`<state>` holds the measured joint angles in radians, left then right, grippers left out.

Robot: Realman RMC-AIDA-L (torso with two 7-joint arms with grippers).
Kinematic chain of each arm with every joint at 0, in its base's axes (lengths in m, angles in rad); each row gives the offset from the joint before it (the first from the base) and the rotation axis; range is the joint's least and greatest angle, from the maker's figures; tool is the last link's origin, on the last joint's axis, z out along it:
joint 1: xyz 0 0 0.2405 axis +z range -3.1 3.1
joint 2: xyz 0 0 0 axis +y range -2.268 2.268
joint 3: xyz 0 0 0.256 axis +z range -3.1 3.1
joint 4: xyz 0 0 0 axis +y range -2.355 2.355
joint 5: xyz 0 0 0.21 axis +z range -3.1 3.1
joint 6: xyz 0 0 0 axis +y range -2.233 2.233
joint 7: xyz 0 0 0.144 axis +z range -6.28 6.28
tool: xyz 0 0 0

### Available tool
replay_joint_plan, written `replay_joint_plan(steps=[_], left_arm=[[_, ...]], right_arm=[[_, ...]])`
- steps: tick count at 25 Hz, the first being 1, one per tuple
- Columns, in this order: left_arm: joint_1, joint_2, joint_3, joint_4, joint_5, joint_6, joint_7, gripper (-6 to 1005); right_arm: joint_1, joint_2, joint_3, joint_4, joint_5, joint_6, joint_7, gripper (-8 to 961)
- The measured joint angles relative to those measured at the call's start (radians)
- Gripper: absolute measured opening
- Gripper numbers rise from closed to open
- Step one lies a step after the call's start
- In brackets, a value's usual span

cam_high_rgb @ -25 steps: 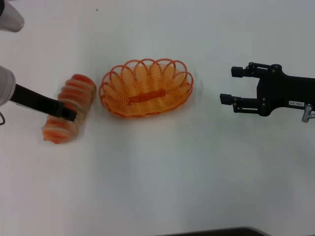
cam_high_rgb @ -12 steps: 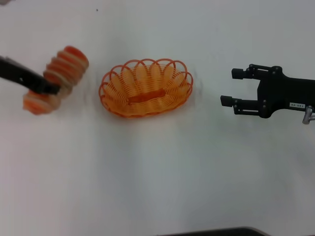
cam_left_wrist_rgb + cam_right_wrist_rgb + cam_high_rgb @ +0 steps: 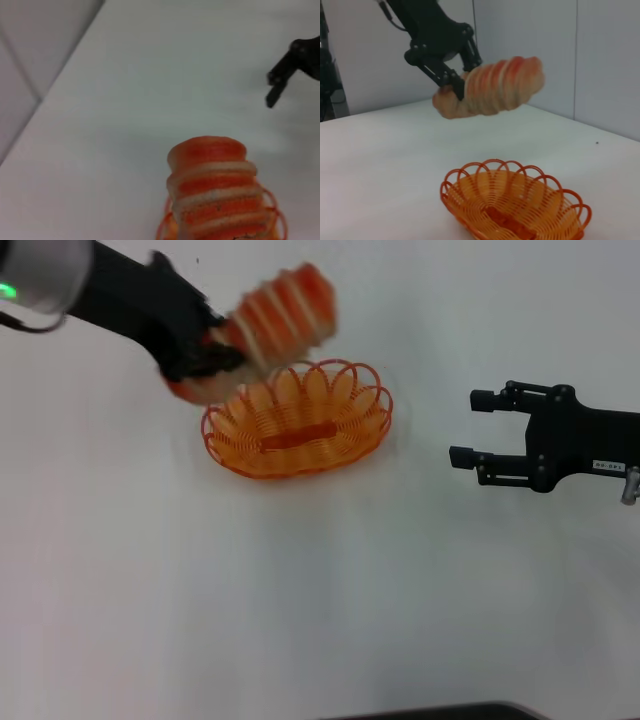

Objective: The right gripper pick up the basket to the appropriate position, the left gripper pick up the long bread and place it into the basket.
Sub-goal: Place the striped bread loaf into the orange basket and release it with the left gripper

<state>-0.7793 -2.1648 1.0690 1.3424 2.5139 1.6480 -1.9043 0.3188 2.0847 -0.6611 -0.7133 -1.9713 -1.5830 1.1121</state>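
Observation:
My left gripper (image 3: 215, 352) is shut on the long bread (image 3: 275, 315), a cream loaf with orange-red stripes, and holds it in the air above the far left rim of the orange basket (image 3: 297, 420). The right wrist view shows the bread (image 3: 492, 87) clear above the basket (image 3: 515, 205), with the left gripper (image 3: 452, 75) clamped near one end. The left wrist view shows the bread (image 3: 215, 192) close up. My right gripper (image 3: 470, 427) is open and empty, resting to the right of the basket, apart from it. The basket stands empty on the table.
The white table (image 3: 320, 590) stretches around the basket. A grey wall (image 3: 600, 60) stands behind the table's far edge in the right wrist view.
My left gripper has lifted the bread off the table at the left and carried it up and right, to above the basket's far left rim. The right gripper and basket have stayed put.

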Motion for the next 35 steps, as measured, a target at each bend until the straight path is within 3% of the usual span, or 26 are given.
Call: replay_joint_plan(steps=[4,9,14,21,30,35], left_arm=[[-0.035,-0.001,0.119,-0.129,-0.028,-0.082,0.013,253],[-0.033,-0.005,0.284,-0.248,-0.046,-0.261,0.010,252],[-0.026,-0.007,0.325,-0.286,-0.049,-0.331,0.005,257],[0.020,-0.008,0.330,-0.246,-0.059,-0.373,-0.016,264],[0.037,-0.003,0.295,-0.232,-0.061,-0.352,-0.030,744],[0.110,0.001,0.112,-0.203,-0.182,-0.318,0.008,917]], right_arm=[[-0.009,0.001,0.000,0.001,0.000,-0.011,-0.002,798],[-0.016,0.002,0.000,0.004,0.000,-0.026,-0.004,798],[-0.018,0.001,0.000,0.001,0.000,-0.033,-0.001,798],[-0.013,0.000,0.000,0.000,0.000,-0.032,-0.001,798],[-0.007,0.000,0.000,0.000,0.003,-0.029,-0.001,798],[-0.005,0.001,0.010,0.000,0.006,-0.027,-0.007,798]])
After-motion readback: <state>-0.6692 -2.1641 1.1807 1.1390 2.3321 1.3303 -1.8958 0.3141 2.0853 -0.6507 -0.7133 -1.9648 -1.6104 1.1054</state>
